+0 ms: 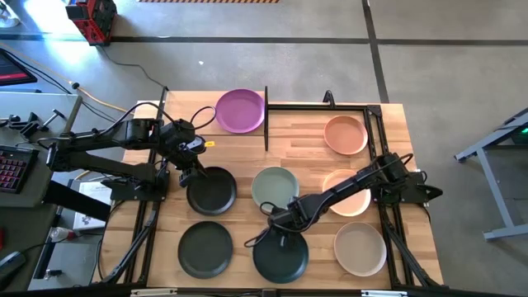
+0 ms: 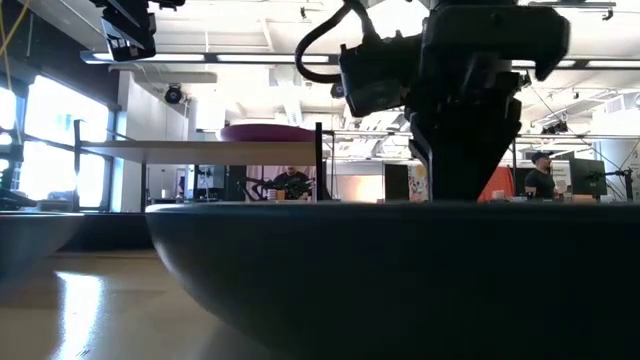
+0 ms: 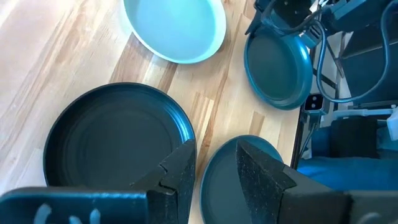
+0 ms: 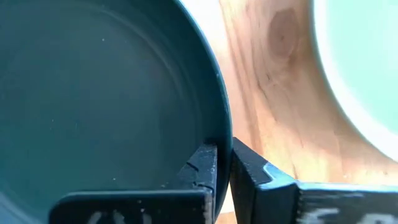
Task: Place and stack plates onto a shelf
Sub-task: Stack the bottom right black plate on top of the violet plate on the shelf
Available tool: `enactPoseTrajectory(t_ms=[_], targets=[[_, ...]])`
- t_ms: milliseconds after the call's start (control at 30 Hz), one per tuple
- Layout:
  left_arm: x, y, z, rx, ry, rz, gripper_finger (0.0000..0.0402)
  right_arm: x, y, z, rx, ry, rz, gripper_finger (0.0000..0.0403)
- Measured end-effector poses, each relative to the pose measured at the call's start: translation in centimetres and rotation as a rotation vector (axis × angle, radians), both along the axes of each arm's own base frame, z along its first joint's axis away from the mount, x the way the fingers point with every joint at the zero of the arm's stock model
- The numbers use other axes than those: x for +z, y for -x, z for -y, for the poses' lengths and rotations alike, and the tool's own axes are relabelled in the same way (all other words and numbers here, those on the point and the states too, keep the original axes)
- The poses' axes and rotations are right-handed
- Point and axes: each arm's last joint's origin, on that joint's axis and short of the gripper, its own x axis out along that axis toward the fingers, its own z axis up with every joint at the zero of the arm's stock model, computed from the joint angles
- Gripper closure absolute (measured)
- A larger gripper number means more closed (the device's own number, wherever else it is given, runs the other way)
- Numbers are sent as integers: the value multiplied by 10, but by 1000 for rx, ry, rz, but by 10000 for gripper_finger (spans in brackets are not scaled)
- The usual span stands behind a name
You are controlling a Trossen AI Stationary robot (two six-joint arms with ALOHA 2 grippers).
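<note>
One plate's rim (image 4: 219,99) between right pincer (image 4: 222,168) fingers.

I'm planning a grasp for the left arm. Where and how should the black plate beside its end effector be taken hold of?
Grip the black plate by its raised rim, one finger inside and one outside, coming down from above at the edge nearest the left end effector. It lies flat on the tabletop, so the rim is probably the only graspable part.

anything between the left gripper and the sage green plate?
High view: only the black plate lies between them. The left gripper hovers at that plate's left rim, and the sage green plate sits just right of it, with bare wood either side.
</note>
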Motion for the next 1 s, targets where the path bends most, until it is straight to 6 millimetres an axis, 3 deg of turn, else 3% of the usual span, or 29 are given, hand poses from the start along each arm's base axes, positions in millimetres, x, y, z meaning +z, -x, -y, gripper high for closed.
enactPoseTrajectory(t_ms=[333, 1000], targets=[[0, 0, 0, 0, 0, 0, 298, 31, 3, 8, -13, -47, 70, 403], [0, 0, 0, 6, -3, 0, 298, 93, -7, 70, -85, -28, 264, 403]])
